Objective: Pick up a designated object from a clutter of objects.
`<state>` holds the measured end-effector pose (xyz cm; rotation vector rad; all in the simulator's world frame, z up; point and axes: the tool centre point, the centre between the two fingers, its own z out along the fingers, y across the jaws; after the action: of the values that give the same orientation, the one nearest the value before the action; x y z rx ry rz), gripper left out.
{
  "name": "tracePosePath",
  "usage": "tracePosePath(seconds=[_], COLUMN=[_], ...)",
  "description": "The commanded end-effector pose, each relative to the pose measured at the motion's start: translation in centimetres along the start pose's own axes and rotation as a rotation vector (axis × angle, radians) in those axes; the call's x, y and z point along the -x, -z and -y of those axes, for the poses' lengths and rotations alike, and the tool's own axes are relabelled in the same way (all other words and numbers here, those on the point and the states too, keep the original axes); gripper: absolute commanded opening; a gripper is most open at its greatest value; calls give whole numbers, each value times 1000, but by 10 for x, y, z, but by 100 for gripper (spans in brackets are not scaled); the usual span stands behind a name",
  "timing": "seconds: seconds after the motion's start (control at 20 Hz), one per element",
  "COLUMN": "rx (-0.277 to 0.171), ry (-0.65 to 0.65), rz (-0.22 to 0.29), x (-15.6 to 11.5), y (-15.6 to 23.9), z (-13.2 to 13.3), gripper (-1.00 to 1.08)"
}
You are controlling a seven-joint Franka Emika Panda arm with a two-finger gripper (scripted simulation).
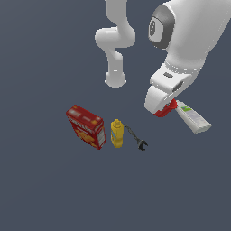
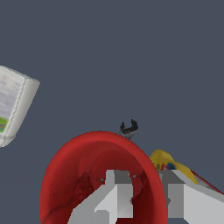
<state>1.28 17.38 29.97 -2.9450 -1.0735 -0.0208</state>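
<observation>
Wrist view alone shows the red cup's (image 2: 87,175) hollow; exterior view hides most of it behind the arm. Gripper (image 2: 146,197) nearly closed, fingers pinching the cup's rim, one inside, one outside.

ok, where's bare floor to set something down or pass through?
Bare: the wide stretch below the red printed box, yellow squeeze bottle and small black wrench in the exterior view, plus the ground to that view's left of the box. Crowded: that tight row, and around the tool at the small red cup beside the white bottle.
</observation>
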Motion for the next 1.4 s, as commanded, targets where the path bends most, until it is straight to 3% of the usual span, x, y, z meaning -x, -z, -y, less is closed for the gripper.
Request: tracePosePath(seconds=[0.0,0.6,1.35], rx=[1,2,1], ry=[-3,-11,-11], rz=[4,14,17], x=[-5,-21,-25], y=[16,54,59], z=[-13,-47,-51], gripper=[-100,-100,-100])
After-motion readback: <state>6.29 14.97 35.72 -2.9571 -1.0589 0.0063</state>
